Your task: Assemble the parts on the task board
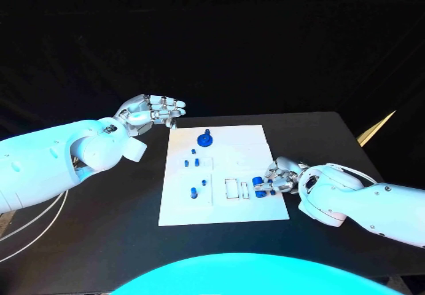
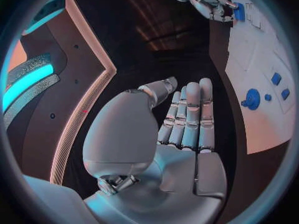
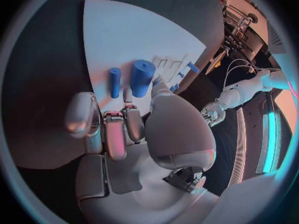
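The white task board (image 1: 222, 206) lies in the middle of the black table. My right hand (image 1: 282, 176) is held over the board's right edge, its thumb and a fingertip closed against a thick blue cylinder (image 3: 142, 77) (image 1: 258, 183). A thinner blue peg (image 3: 114, 82) lies just beside it. A round blue part (image 1: 206, 141) (image 2: 251, 98) stands near the far end of the board, and several small blue pieces (image 1: 192, 163) sit along the left half. My left hand (image 1: 155, 110) (image 2: 187, 119) hovers off the board's far left corner, fingers straight and holding nothing.
Empty rectangular slots (image 1: 237, 187) are outlined on the board just left of the cylinder. A pale pointed object (image 1: 376, 128) sticks up at the table's right edge. White cables (image 1: 26, 227) hang by my left arm.
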Controlling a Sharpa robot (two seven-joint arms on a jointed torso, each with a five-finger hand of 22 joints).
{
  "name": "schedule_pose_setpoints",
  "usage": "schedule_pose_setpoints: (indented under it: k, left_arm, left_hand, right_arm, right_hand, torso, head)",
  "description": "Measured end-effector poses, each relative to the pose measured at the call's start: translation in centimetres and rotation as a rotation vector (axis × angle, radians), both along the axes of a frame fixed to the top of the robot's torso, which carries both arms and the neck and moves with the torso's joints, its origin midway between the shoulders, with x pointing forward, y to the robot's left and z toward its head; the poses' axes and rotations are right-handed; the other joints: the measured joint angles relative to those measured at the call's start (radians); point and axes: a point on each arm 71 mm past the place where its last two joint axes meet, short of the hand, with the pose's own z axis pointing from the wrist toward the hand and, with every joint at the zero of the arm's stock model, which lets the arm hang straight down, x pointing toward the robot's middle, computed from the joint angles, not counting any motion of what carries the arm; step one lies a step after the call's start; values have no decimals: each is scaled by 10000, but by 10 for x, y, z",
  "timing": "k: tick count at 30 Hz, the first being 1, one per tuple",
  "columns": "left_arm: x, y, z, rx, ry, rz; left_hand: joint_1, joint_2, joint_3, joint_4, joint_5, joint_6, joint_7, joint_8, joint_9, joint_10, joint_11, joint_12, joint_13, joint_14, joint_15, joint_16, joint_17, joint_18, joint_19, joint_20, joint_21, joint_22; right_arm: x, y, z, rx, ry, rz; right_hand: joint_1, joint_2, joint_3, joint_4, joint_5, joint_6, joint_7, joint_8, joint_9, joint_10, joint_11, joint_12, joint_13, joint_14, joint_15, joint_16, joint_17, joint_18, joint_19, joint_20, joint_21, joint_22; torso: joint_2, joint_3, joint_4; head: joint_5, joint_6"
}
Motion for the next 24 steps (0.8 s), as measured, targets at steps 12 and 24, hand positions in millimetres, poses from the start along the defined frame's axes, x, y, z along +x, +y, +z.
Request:
schedule_pose_setpoints:
  k: [12, 24]
  left_arm:
    - [0, 0, 0, -1, 32, -47]
    - [0, 1, 0, 4, 35, -40]
  left_hand:
    - [0, 0, 0, 0, 0, 0, 0, 0, 0, 0, 0, 0, 0, 0, 0, 0, -1, 1, 0, 0, 0, 0]
    - [0, 0, 0, 0, 0, 0, 0, 0, 0, 0, 0, 1, 0, 0, 0, 0, -4, 0, 0, 0, 0, 0]
  right_arm:
    - [1, 7, -9, -317, 109, 176]
    - [-1, 7, -11, -53, -174, -249]
  right_hand:
    - [0, 1, 0, 0, 0, 5, -1, 319, 679, -2, -1, 0, 0, 0, 0, 0, 0, 0, 0, 0, 1, 48]
    - [403, 563, -458, -70, -2, 358, -173, 418, 474, 126, -125, 183, 0, -1, -5, 68, 0, -3, 143, -74, 319, 331]
  torso:
    - [1, 8, -4]
    - [-3, -5, -4]
  head:
    - [25, 0]
    - [6, 0]
